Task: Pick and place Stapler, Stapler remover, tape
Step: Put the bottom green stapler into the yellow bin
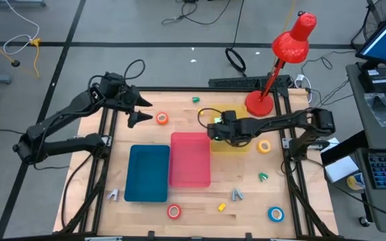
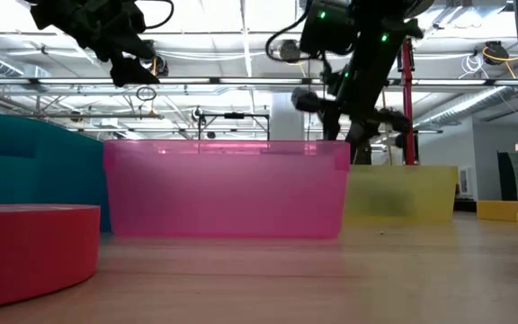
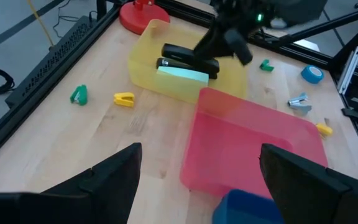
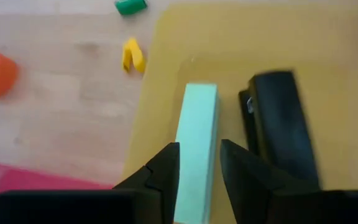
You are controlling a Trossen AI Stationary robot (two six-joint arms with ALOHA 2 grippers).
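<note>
A mint-green stapler [image 4: 196, 134] and a black stapler [image 4: 278, 124] lie side by side on the floor of the yellow bin [image 1: 232, 143]. My right gripper [image 4: 199, 158] hangs above that bin, closing, its fingers pointing down on either side of the mint stapler without touching it. My left gripper [image 1: 141, 111] stands open and high over the table's far left. Tape rolls lie flat on the table: orange [image 1: 161, 118], yellow [image 1: 265, 146], red [image 1: 173, 211] and blue [image 1: 275, 214]. Staple removers lie scattered: green [image 1: 196, 100], green [image 1: 263, 177], yellow, yellow [image 1: 221, 207], grey [image 1: 236, 194] and grey [image 1: 114, 194].
A pink bin [image 1: 190, 159] and a blue bin [image 1: 146, 173] stand side by side left of the yellow bin. A red desk lamp [image 1: 260, 102] stands on the far right of the table, just behind the yellow bin. Bare wood lies along the near edge.
</note>
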